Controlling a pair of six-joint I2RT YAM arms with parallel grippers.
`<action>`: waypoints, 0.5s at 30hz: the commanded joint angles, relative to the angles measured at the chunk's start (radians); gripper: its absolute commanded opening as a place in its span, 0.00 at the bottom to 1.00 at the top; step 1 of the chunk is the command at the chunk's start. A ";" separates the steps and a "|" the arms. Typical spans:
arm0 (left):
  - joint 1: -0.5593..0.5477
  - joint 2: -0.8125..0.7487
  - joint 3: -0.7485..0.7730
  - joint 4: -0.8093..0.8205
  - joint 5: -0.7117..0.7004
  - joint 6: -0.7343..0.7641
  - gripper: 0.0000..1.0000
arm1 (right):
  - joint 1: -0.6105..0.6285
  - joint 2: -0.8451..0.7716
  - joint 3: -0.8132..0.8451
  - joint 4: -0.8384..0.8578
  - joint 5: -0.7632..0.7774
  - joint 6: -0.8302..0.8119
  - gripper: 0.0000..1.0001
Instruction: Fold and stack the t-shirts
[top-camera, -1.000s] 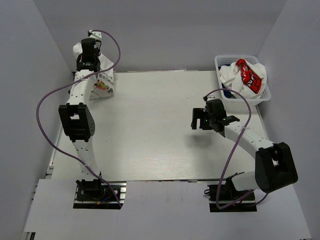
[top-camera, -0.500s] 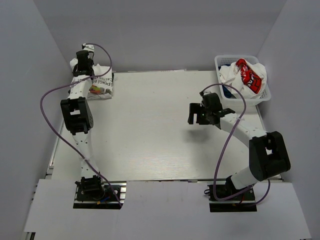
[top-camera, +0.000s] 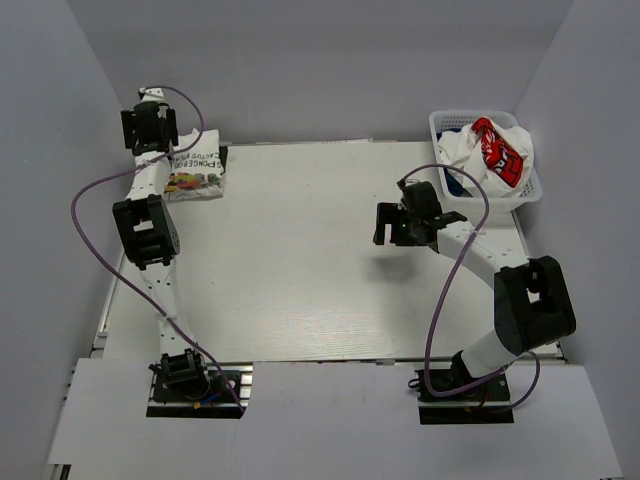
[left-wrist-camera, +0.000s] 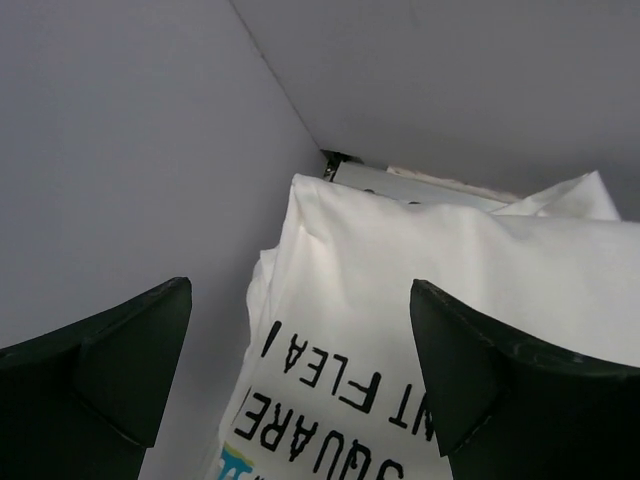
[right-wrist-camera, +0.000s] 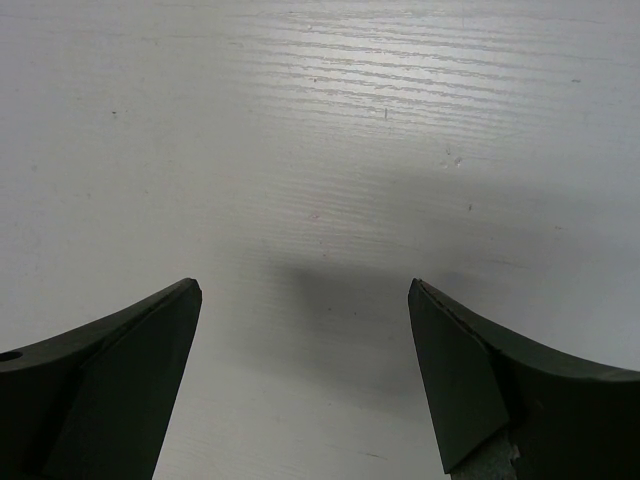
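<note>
Top external view: a folded white tee (top-camera: 197, 172) with a colourful print lies flat at the far-left corner of the worktop (top-camera: 300, 260). The left tool (top-camera: 148, 128) hangs just beyond its far-left edge, jaws wide and gripping nothing; the left wrist view shows the cloth below them. A second ago this tool was narrow and farther up over the tee, which stood bunched higher. The right tool (top-camera: 392, 225), wide and empty, hovers over bare worktop. More tees (top-camera: 490, 150) fill the basket (top-camera: 445, 125) far right.
</note>
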 joint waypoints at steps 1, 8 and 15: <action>-0.006 -0.062 0.037 -0.029 0.032 -0.115 1.00 | 0.003 -0.034 0.039 -0.001 -0.012 0.016 0.90; -0.061 -0.302 -0.201 -0.102 0.162 -0.322 1.00 | 0.001 -0.207 -0.059 0.072 -0.038 0.041 0.90; -0.231 -0.929 -0.934 0.134 0.341 -0.641 1.00 | 0.003 -0.411 -0.214 0.121 -0.071 0.099 0.90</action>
